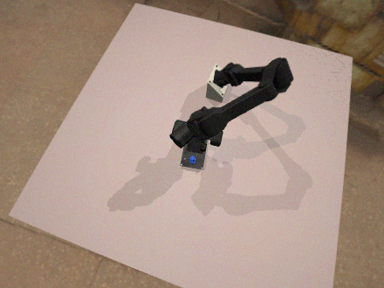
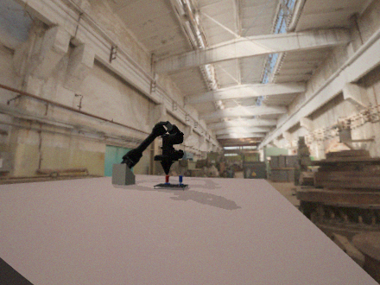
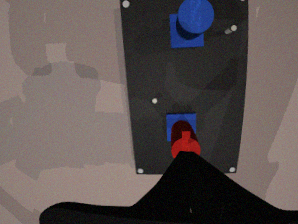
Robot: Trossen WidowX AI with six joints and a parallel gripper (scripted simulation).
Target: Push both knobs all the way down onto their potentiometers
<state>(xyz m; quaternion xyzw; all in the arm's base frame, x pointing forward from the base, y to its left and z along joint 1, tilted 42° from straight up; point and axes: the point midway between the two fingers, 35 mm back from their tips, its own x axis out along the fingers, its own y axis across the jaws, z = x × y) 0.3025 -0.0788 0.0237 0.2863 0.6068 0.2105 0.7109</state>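
The dark circuit board (image 1: 199, 164) (image 2: 159, 185) (image 3: 142, 65) stands low on the table. A red knob (image 2: 167, 179) (image 3: 185, 145) stands upright over a blue square potentiometer (image 3: 172, 119) at the near end of the board in the wrist view. A blue knob (image 1: 192, 159) (image 2: 180, 179) (image 3: 196, 15) stands over the other potentiometer (image 3: 175, 42). My gripper (image 2: 167, 174) (image 3: 185, 157) is shut, nothing between its fingers, its tips at the top of the red knob. In the top view the arm hides the red knob. Any gap under either knob is too small to tell.
A grey wedge-shaped block (image 1: 215, 92) (image 2: 123, 174) stands at the arm's base, behind the board in the top view. Small pale pins (image 3: 154, 101) (image 3: 233, 28) stick up from the board between and beside the knobs. Arm shadows fall across the table.
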